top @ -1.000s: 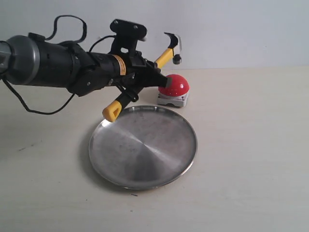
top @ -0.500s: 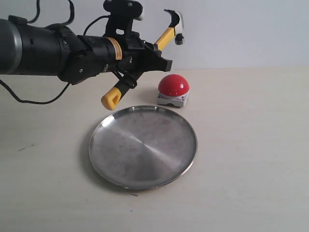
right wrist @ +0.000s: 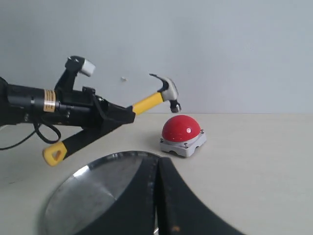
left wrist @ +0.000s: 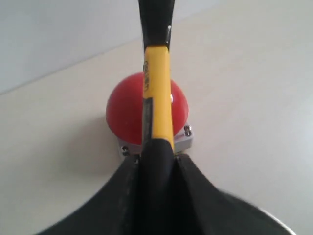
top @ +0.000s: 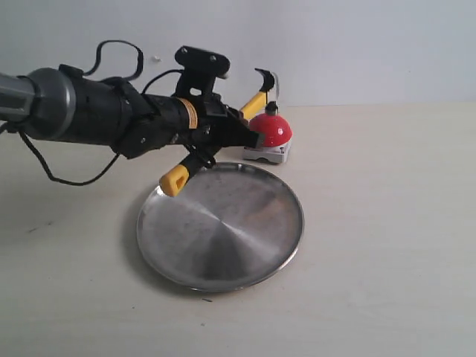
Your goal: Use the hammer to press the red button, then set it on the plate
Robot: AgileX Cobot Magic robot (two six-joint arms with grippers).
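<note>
Pressure should come straight down: with the left tool (top: 229, 135) clamped on the hammer (top: 253, 106) by its handle, keep the head centred over the red button (top: 275, 132) just beneath it.

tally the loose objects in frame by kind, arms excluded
hammer: 1
red button: 1
plate: 1
Total: 3
</note>
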